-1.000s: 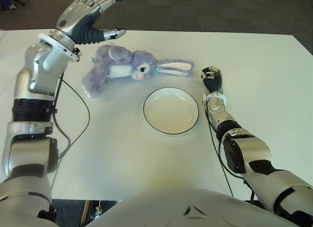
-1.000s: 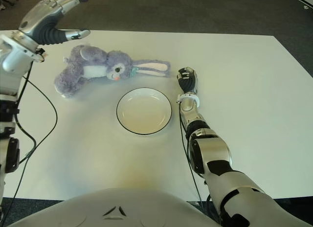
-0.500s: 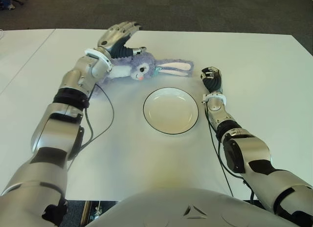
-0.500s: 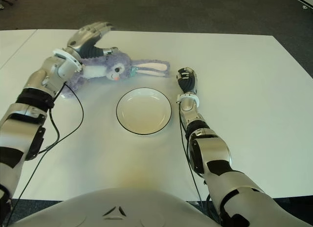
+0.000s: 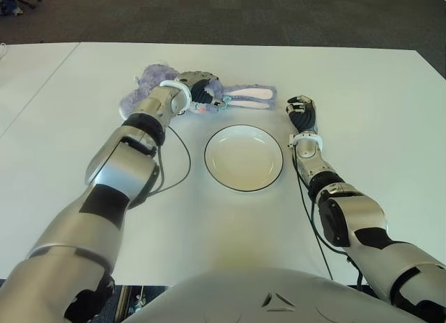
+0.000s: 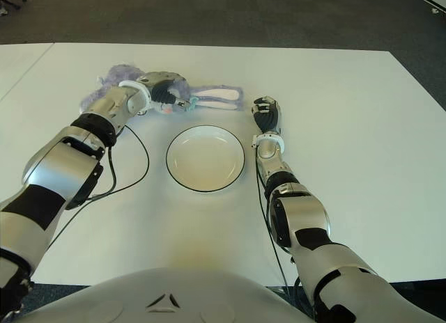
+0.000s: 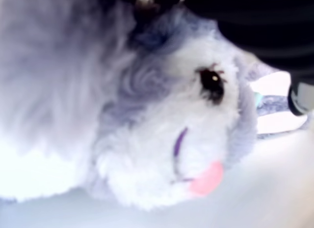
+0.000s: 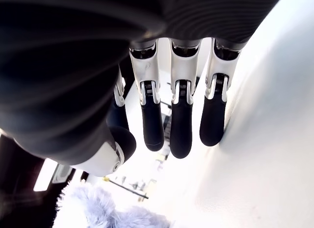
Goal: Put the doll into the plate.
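White table is filling most of the view, dark carpet lying beyond its far edge. Purple plush rabbit doll is lying on its side toward the far edge, ears pointing right. Left hand is sitting over the doll's head, fingers spread open. White plate is sitting empty near centre, just nearer than the doll. Right hand is showing just right of the plate, fingers curling, holding nothing.

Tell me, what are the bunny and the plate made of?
The bunny doll looks like soft plush fabric: fuzzy purple and white fur, floppy ears. The plate looks like glazed ceramic, maybe hard plastic: smooth, shiny cream surface with a thin dark rim.
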Robot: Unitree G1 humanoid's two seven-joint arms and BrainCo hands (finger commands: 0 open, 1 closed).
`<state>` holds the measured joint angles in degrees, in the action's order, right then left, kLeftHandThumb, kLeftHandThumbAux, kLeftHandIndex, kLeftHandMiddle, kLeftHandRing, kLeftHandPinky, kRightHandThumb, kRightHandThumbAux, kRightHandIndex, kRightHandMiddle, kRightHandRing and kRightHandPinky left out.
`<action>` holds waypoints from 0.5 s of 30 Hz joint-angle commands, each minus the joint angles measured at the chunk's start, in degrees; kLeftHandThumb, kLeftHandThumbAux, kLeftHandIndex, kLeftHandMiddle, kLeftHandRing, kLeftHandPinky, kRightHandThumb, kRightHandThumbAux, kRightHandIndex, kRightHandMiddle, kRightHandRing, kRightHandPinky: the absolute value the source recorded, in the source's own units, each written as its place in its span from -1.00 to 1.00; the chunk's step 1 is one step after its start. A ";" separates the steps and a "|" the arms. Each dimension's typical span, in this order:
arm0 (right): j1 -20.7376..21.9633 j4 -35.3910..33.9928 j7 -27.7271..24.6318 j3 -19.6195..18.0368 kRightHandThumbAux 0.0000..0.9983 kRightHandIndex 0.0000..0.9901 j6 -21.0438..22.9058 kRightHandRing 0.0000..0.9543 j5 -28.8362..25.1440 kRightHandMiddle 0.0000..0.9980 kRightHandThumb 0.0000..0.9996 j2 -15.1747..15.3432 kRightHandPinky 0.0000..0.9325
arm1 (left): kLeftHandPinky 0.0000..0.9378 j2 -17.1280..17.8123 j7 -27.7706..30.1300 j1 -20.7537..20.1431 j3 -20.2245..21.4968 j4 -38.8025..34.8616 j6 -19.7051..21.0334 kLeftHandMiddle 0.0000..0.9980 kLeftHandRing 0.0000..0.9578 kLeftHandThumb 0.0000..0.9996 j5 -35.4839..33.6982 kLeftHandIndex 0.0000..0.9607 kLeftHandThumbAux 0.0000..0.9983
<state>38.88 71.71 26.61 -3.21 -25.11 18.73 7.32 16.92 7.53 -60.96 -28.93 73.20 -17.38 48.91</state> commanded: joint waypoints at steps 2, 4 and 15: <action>-11.16 6.98 -1.75 0.32 0.47 -0.19 6.14 -0.24 -0.28 -0.36 0.38 -2.34 -0.17 | -1.00 -1.10 13.10 3.51 -5.30 3.92 -3.12 -1.00 -1.00 -1.00 1.25 -1.00 -0.43; -11.20 6.96 -1.71 0.32 0.47 -0.19 6.08 -0.24 -0.31 -0.36 0.38 -2.42 -0.17 | -1.00 -1.01 14.81 3.64 -5.67 3.86 -3.62 -1.00 -1.00 -1.00 0.77 -1.00 -0.44; -11.13 6.95 -1.05 0.09 0.47 -0.19 6.01 -0.24 -0.39 -0.35 0.38 -2.48 -0.18 | -0.92 0.43 19.10 7.50 -8.28 5.33 -1.86 -1.00 -1.00 -1.00 1.27 -1.00 -0.63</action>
<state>38.59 71.73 26.52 -3.29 -25.11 18.67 7.15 17.14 20.54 -63.05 -33.38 73.72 -19.77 48.14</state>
